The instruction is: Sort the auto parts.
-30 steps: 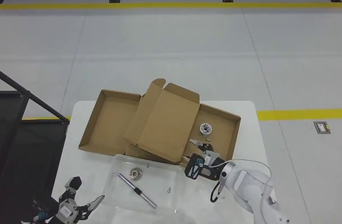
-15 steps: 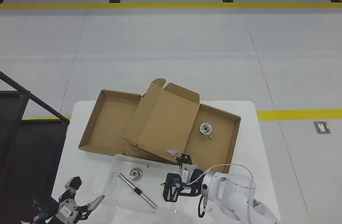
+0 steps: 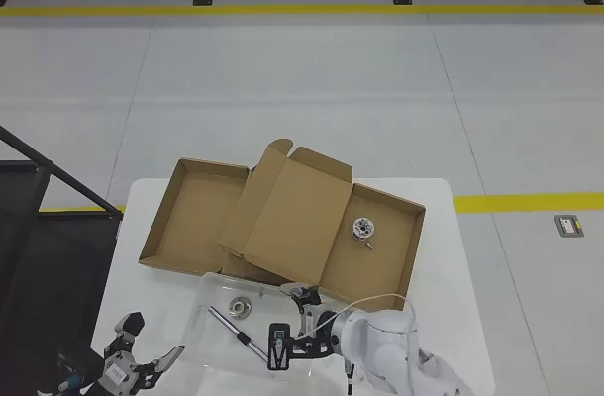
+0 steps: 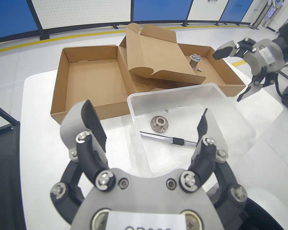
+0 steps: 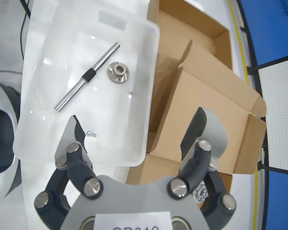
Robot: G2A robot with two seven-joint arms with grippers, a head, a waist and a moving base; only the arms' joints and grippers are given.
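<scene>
Looking down from the top, the right claw (image 3: 285, 325) hangs wide open and empty over the clear tray (image 3: 208, 342) on the counter (image 3: 441, 257). A metal rod (image 3: 241, 339) and a flange (image 3: 239, 306) lie in the tray, a toothed part (image 3: 361, 228) sits in the right compartment of the cardboard box (image 3: 193, 213), and the left claw (image 3: 151, 339) is near the counter's front left corner. From the left wrist, that claw is spread wide with nothing between its jaws, facing the tray. From the right wrist, one finger of the right claw is over the tray just beside a small screw (image 5: 91, 134), and the other is over the box flap.
</scene>
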